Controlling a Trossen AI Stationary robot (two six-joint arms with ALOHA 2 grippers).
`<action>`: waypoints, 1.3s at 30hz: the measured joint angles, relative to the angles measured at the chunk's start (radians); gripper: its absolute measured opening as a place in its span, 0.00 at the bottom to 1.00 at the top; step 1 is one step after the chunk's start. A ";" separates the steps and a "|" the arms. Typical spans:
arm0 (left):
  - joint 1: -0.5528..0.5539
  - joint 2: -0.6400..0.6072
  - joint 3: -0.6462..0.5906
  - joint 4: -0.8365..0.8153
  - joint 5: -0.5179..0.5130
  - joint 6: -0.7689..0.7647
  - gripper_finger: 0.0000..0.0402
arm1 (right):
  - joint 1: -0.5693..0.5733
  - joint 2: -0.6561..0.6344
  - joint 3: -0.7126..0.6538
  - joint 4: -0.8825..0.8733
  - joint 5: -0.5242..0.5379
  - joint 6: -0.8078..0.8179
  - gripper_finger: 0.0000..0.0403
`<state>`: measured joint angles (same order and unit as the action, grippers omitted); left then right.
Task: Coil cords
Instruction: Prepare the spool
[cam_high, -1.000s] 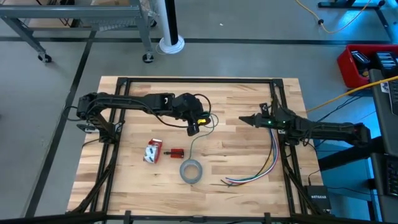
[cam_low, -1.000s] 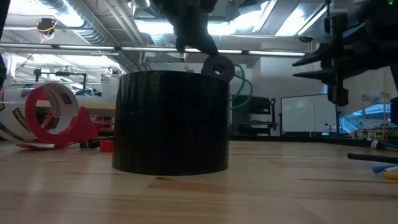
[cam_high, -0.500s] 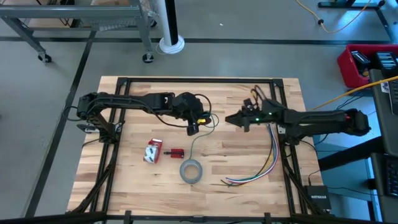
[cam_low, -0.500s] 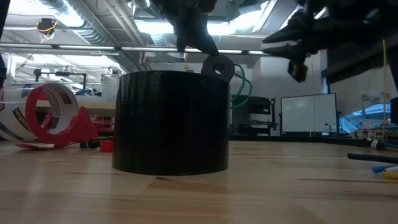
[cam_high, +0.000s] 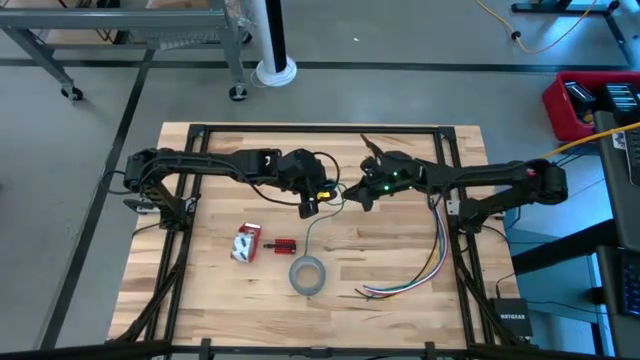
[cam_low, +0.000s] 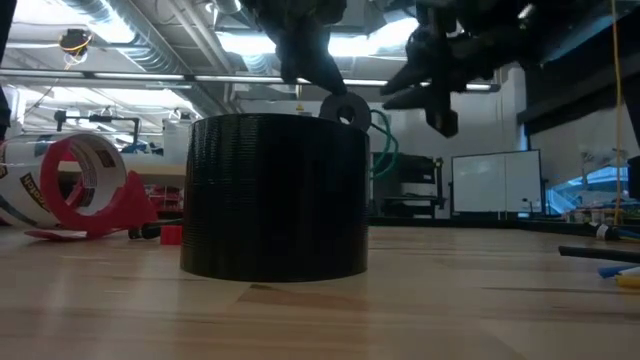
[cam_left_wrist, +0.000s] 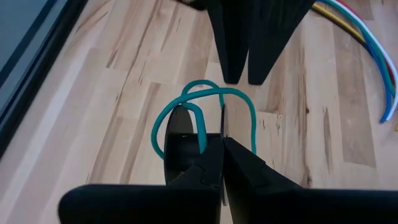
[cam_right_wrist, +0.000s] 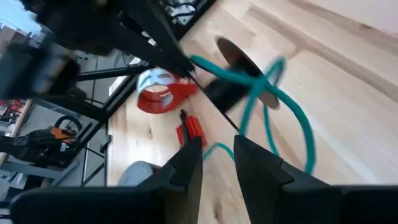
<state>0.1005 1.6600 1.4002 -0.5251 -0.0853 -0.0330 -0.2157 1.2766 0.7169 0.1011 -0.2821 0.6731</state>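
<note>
Since last frame my right gripper (cam_high: 352, 190) swung toward 9 o'clock, jaws spread, beside cord (cam_left_wrist: 205, 102) | left gripper (cam_high: 312, 203) pinched cord's disc (cam_right_wrist: 239, 71) mid-table, loops free | step: coiling | next: I'd judge right must catch a loop

teal cord (cam_left_wrist: 205, 99), looped, disc (cam_right_wrist: 239, 74) lifted

Bright overhead glare, blurred foreground
</note>
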 joint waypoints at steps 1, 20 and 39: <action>0.000 0.000 0.000 0.001 0.000 0.000 0.00 | 0.000 0.000 0.017 -0.013 0.000 0.000 0.24; -0.003 0.000 0.000 0.058 0.026 -0.019 0.00 | 0.000 0.003 0.059 -0.024 0.027 -0.106 0.24; -0.002 0.000 0.000 0.070 0.059 -0.045 0.00 | 0.000 0.024 0.059 -0.047 -0.018 -0.208 0.24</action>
<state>0.0982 1.6600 1.4006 -0.4550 -0.0261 -0.0775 -0.2157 1.3006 0.7757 0.0540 -0.3004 0.4648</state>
